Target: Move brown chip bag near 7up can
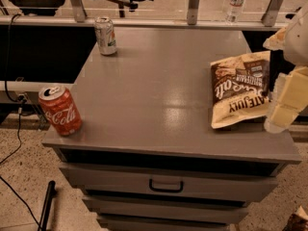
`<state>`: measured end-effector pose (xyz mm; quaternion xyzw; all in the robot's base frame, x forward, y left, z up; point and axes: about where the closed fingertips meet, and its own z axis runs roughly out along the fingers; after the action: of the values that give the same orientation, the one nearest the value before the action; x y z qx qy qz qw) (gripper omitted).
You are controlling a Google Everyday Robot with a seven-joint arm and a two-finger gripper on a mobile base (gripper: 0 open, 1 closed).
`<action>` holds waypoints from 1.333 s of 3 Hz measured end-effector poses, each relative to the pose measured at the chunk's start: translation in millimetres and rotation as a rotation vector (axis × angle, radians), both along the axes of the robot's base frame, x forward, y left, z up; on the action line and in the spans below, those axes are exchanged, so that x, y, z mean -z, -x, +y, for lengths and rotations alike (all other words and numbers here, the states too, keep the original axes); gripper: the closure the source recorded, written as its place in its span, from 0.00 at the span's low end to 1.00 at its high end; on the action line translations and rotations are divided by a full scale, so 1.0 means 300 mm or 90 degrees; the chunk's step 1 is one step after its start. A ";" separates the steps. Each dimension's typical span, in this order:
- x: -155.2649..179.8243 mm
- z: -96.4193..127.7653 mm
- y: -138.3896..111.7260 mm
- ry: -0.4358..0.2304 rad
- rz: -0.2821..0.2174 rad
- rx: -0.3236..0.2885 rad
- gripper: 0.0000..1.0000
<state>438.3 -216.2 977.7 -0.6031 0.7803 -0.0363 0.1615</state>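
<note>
Brown chip bag [240, 88] at right edge of table [159, 95], hand [285, 102] just beside it, gripper open and empty, 7up can [105, 35] at far left corner

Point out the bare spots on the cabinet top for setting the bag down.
Bare: the wide middle of the top, between the 7up can at the back left, the Coke can at the front left and the chip bag. Crowded: the right edge, where the gripper hangs by the bag.
</note>
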 end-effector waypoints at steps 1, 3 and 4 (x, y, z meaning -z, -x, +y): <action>0.000 0.000 0.000 0.000 0.000 0.000 0.00; 0.118 -0.037 -0.081 -0.009 0.017 0.035 0.00; 0.223 -0.067 -0.106 -0.008 0.039 0.059 0.00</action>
<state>470.2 -236.5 910.9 -0.5660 0.8122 -0.0207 0.1397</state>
